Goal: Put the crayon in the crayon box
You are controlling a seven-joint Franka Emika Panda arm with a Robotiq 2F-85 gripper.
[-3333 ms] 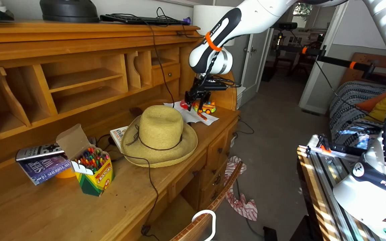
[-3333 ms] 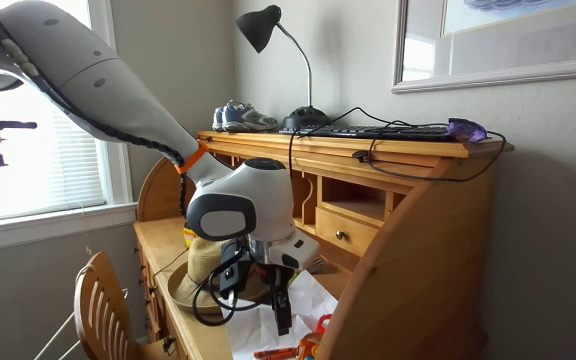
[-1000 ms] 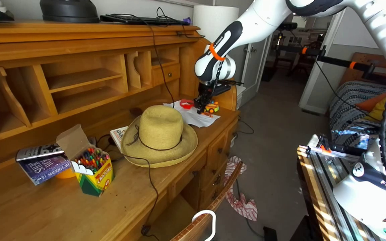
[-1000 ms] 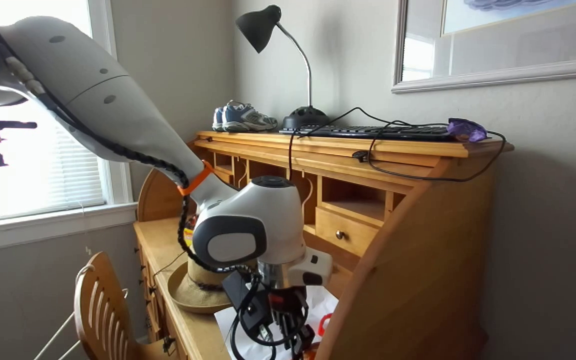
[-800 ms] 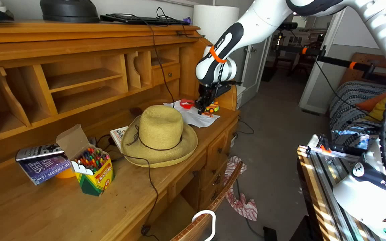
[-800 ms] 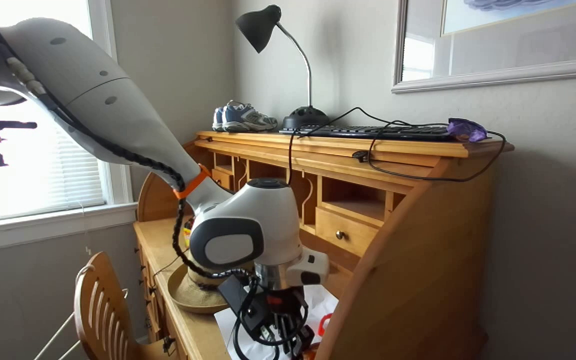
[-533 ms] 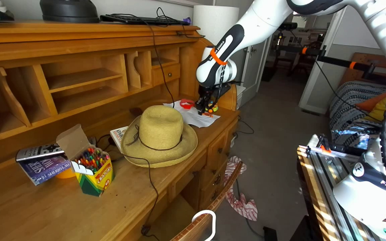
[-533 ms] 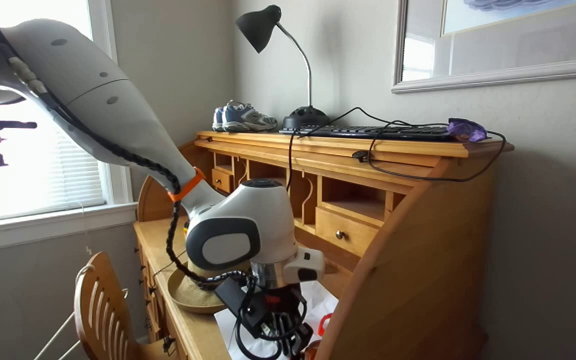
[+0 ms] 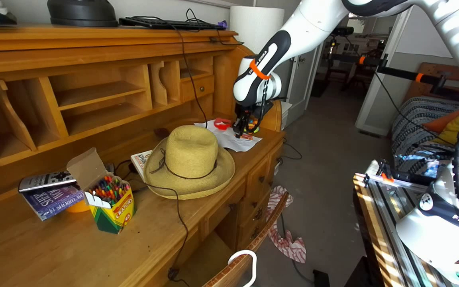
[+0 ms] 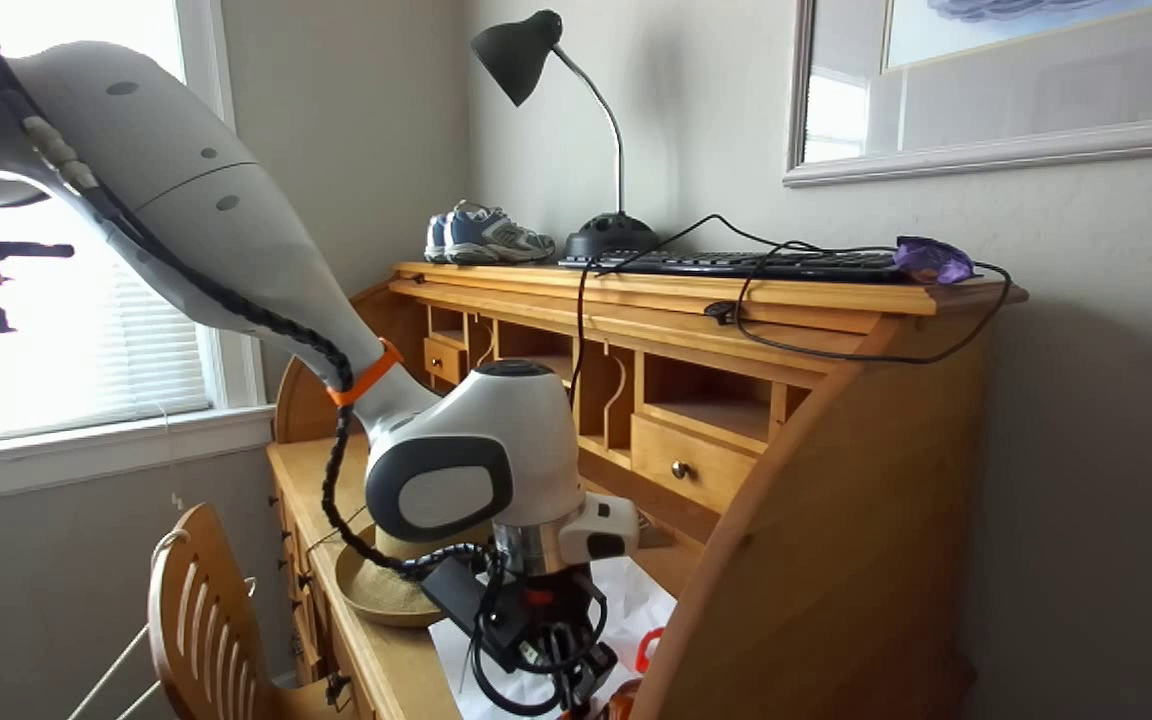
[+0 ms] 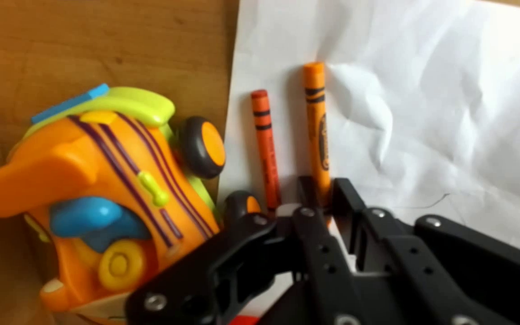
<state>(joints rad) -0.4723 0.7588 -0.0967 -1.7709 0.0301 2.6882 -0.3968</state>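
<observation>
In the wrist view an orange crayon (image 11: 318, 122) lies on white paper, its near end between the black fingers of my gripper (image 11: 325, 186). The pads stand close along both its sides; whether both press on it I cannot tell. Just left lies a red-orange crayon (image 11: 265, 144), outside the jaws, its near end hidden behind the gripper. The crayon box (image 9: 120, 209), yellow and green with its tan flap raised, stands upright at the desk's near end in an exterior view, full of colourful tips. It is far from the gripper, beyond the hat.
A straw hat (image 9: 191, 153) sits between gripper and box. An orange toy car (image 11: 124, 171) is close beside the crayons. A red object (image 9: 222, 123) lies on the paper (image 9: 229, 141). Books (image 9: 54, 201) lean behind the box. The desk's curved side panel (image 10: 836, 480) rises near the hand.
Over about three seconds the hand has turned and come down to the crayons. In the last second it has shifted only slightly. The box and hat have not moved.
</observation>
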